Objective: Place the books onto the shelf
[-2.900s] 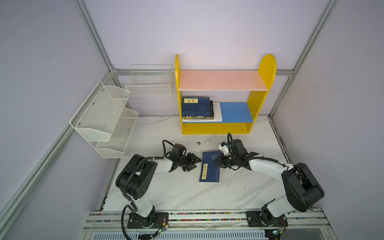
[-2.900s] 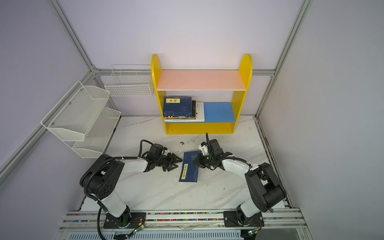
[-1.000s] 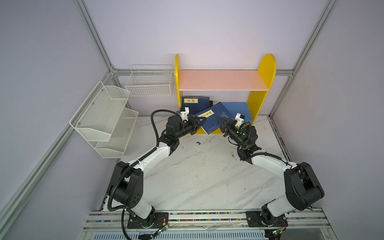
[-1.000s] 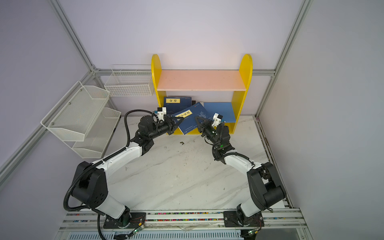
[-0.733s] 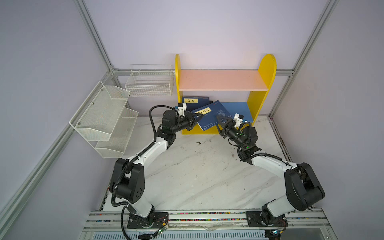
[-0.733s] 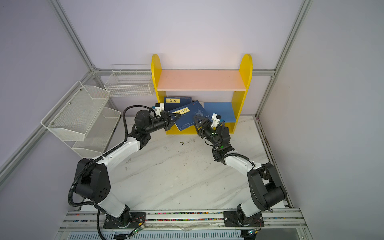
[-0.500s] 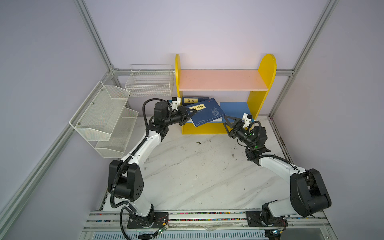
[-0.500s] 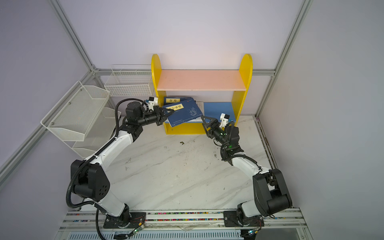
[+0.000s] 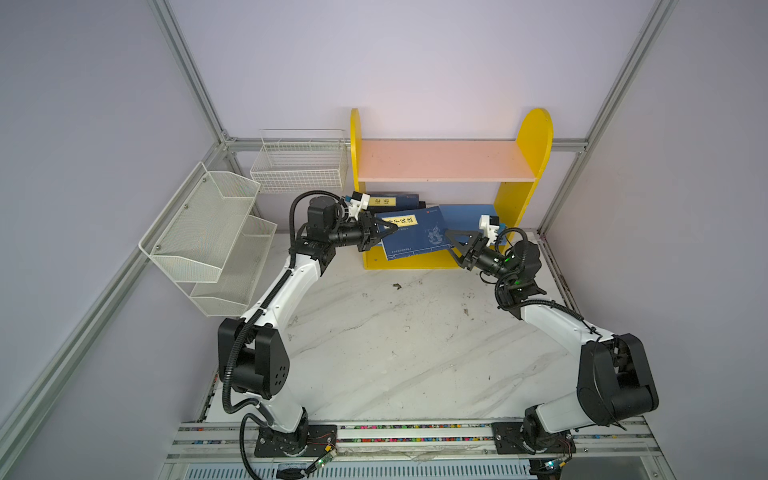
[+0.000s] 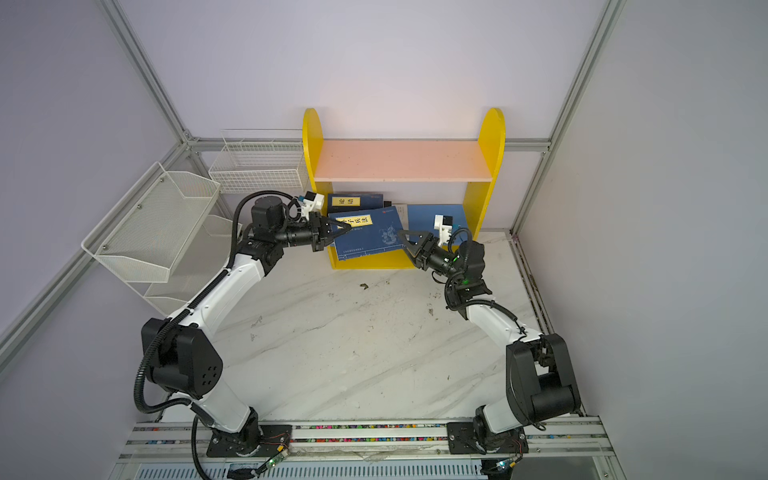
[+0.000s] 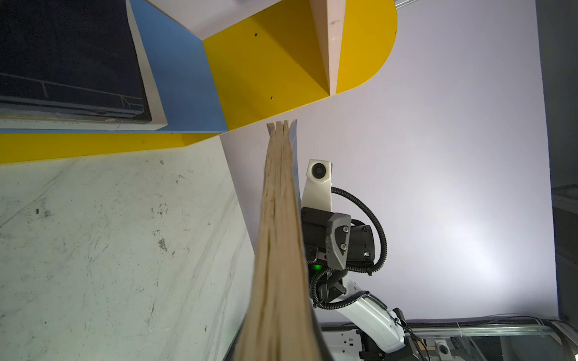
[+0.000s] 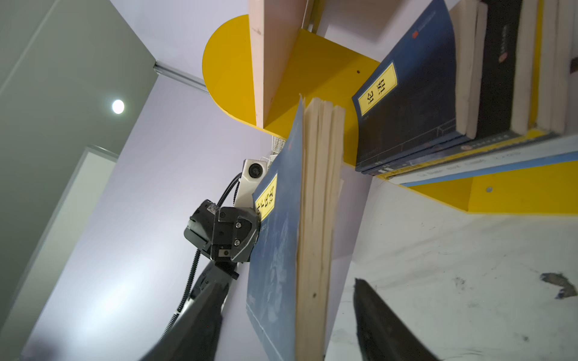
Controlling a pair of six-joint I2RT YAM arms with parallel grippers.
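Note:
A navy book (image 9: pixel 419 235) (image 10: pixel 370 235) with a yellow title label hangs tilted in front of the yellow shelf (image 9: pixel 532 137), at the height of its blue lower board (image 9: pixel 469 212). My left gripper (image 9: pixel 382 229) (image 10: pixel 338 230) is shut on the book's left edge. In the left wrist view only its tan page edge (image 11: pixel 280 234) shows. My right gripper (image 9: pixel 451 245) (image 12: pixel 287 286) is open, its fingers (image 12: pixel 200 322) standing apart on either side of the book's right edge. Several other books (image 9: pixel 392 201) (image 12: pixel 438 93) lie stacked on the left of the lower board. The pink upper board (image 9: pixel 444 160) is bare.
A white mesh tiered rack (image 9: pixel 208 237) hangs on the left wall. A white wire basket (image 9: pixel 299 166) sits next to the shelf's left panel. Small dark scraps (image 9: pixel 397 286) lie on the marble table (image 9: pixel 395 340) in front of the shelf.
The left gripper has carried the navy book up toward the shelf's lower board. The right gripper has let go of the book and opened, and has moved up toward the shelf.

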